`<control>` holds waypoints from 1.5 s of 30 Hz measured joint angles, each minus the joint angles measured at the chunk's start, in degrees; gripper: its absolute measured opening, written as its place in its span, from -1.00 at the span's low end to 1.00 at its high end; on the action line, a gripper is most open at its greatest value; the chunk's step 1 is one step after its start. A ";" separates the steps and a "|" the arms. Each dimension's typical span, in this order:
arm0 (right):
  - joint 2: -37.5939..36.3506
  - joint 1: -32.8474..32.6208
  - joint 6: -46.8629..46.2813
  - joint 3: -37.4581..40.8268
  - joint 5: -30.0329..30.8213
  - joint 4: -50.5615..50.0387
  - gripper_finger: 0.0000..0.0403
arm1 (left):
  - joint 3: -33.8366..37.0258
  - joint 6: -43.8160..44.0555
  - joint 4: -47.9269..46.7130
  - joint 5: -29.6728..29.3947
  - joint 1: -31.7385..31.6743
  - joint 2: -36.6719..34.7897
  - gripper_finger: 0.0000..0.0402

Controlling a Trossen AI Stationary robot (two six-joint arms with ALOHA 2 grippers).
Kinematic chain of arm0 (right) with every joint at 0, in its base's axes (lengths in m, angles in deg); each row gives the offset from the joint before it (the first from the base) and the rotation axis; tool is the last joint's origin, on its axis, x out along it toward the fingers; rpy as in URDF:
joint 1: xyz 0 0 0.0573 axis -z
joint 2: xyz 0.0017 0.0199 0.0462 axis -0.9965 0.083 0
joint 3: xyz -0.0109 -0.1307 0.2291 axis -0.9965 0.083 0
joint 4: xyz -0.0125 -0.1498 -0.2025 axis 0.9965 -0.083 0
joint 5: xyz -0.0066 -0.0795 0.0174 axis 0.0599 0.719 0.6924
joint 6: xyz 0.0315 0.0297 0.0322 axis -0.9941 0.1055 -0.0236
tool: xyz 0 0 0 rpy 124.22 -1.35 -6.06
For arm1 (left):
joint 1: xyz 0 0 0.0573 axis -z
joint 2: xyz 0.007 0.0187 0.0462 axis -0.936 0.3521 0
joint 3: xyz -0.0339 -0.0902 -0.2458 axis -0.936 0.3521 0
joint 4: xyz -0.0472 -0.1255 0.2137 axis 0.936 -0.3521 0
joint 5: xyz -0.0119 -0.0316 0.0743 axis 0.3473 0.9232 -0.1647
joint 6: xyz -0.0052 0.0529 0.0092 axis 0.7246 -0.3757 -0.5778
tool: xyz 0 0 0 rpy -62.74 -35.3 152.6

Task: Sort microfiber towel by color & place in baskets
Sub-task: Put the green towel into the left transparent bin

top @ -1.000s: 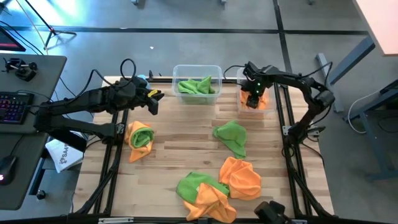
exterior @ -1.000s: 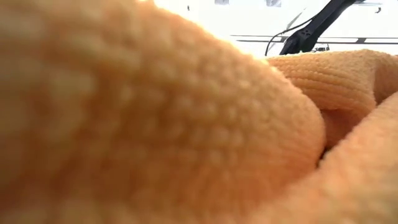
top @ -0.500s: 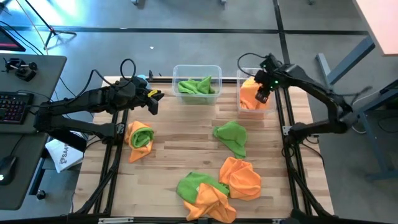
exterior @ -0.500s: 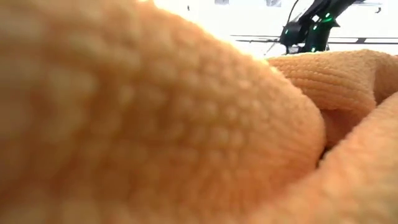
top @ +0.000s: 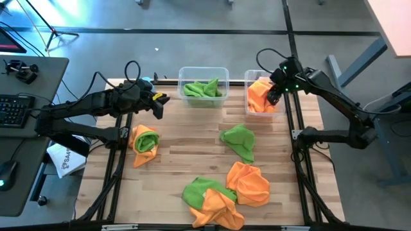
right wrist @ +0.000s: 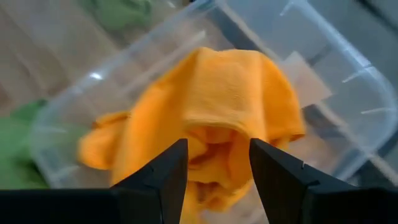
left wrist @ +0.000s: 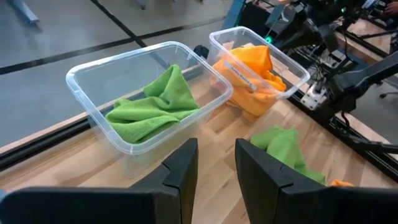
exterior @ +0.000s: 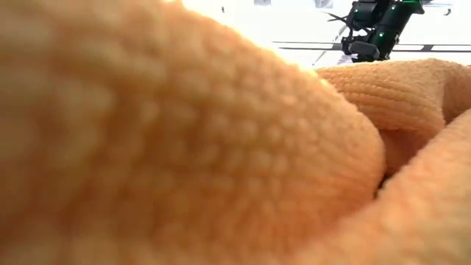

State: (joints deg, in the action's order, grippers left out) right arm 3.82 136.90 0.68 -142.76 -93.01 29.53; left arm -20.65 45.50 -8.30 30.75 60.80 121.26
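Note:
The wider basket (top: 203,69) at the far edge holds a green towel (top: 204,88). The narrower basket (top: 246,78) to its right holds an orange towel (right wrist: 211,99), which lies bunched on the basket's floor. My right gripper (right wrist: 214,167) hangs open and empty above this basket, over its right side (top: 274,96). My left gripper (top: 160,106) is open and empty at the far left of the table; its wrist view (left wrist: 216,165) looks toward both baskets. An orange-and-green bundle (top: 144,141), a green towel (top: 239,141), an orange towel (top: 249,183) and a green-and-orange heap (top: 209,200) lie on the table.
An orange towel (exterior: 184,147) lies right against the low camera and fills that view; only my right arm (exterior: 375,29) shows above it. A desk with a keyboard (top: 16,109) stands left of the table. Bare wood lies between the baskets and the loose towels.
My right gripper has risen out of the narrower basket and is still above it. The orange towel, earlier mostly hidden under the gripper, now lies uncovered in that basket.

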 joint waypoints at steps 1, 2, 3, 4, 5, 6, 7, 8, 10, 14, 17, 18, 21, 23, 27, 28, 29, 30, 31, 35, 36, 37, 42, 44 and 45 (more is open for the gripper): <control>0.00 -0.02 -1.21 0.04 -1.42 0.10 -0.17 | 0.00 -0.37 -0.01 0.39 0.00 0.00 -0.53; 0.00 -0.04 -2.49 0.13 -3.17 0.34 -0.18 | 0.00 -0.67 -0.01 0.65 -0.01 0.00 -0.53; 0.00 -0.21 -3.59 0.22 -4.95 0.52 -0.19 | 0.00 -1.04 -0.01 0.70 0.00 0.01 -0.53; 0.00 -0.58 -4.83 0.45 -6.32 0.88 -0.20 | 0.00 -1.44 -0.02 0.72 -0.01 0.00 -0.53; -0.02 -1.21 -6.03 0.62 -6.89 0.84 -0.23 | 0.00 -1.75 -0.03 0.75 0.00 0.00 -0.53; -0.07 -2.05 -7.00 0.67 -6.86 0.69 -0.27 | 0.00 -2.11 -0.08 0.76 0.01 0.00 -0.53; -0.19 -3.22 -7.63 0.67 -5.94 0.80 -0.33 | 0.00 -2.55 -0.23 0.80 -0.01 0.00 -0.53; -0.35 -4.62 -8.53 0.67 -4.50 1.02 -0.40 | 0.00 -3.04 -0.45 0.84 0.01 0.00 -0.53; -0.71 -8.12 -10.60 0.67 -1.87 1.56 -0.59 | 0.00 -4.05 -0.96 1.11 -0.01 0.00 -0.53; -1.71 -17.07 -15.56 0.67 1.31 4.52 -0.95 | 0.00 -8.84 -4.21 3.14 -0.01 0.00 -0.54; -2.26 -24.57 -21.53 0.67 5.85 8.64 -0.90 | 0.00 -14.34 -6.41 4.32 0.01 0.02 -0.57; -2.31 -26.92 -23.21 0.67 7.46 9.60 -0.90 | 0.00 -14.94 -6.91 4.70 0.01 0.00 -0.59; -2.20 -33.90 -27.53 0.67 11.37 11.44 -0.97 | 0.00 -15.10 -7.05 6.69 -0.01 0.00 -0.63; -1.85 -38.37 -30.11 0.67 14.37 12.27 -0.99 | 0.00 -15.67 -7.05 7.93 0.01 0.00 -0.66; -1.42 -46.36 -37.31 0.67 21.72 12.41 -0.99 | 0.00 -19.38 -7.41 10.76 0.05 0.00 -0.74; -1.42 -48.14 -39.05 0.67 23.14 12.41 -0.99 | 0.00 -19.92 -7.40 11.86 0.08 0.00 -0.77; -1.42 -49.84 -40.77 0.67 24.64 12.48 -0.99 | 0.00 -20.00 -7.40 12.82 0.16 0.00 -0.80; -1.42 -51.51 -42.77 0.67 26.15 12.45 -0.99 | 0.00 -20.06 -7.42 13.69 0.32 0.00 -0.83; -1.42 -53.13 -44.63 0.67 27.67 12.38 -0.99 | 0.00 -20.18 -7.42 14.46 0.64 0.00 -0.87; -1.42 -58.15 -48.05 0.67 30.97 11.54 -1.00 | 0.00 -22.08 -7.10 15.62 2.57 0.09 -0.99; -1.42 -59.04 -48.59 0.67 31.02 10.99 -1.00 | 0.00 -22.23 -6.73 15.56 3.16 0.33 -0.99; -1.42 -59.77 -49.03 0.67 31.01 10.16 -1.00 | 0.00 -22.57 -6.16 15.44 3.78 0.67 -0.99; -1.42 -62.08 -52.02 0.67 31.28 0.57 -1.00 | 0.00 -23.55 -0.74 15.42 6.74 3.87 -1.00; -1.42 -62.42 -54.53 0.67 31.48 -3.62 -1.00 | 0.00 -22.76 2.49 16.51 7.60 6.12 -1.00; -1.42 -62.66 -55.36 0.67 31.47 -5.31 -1.00 | 0.00 -22.35 4.64 17.65 7.87 7.35 -1.00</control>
State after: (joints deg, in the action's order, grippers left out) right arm 2.40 74.23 -54.68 -142.09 -61.54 24.22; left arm -20.65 23.15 -3.66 48.40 68.67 128.61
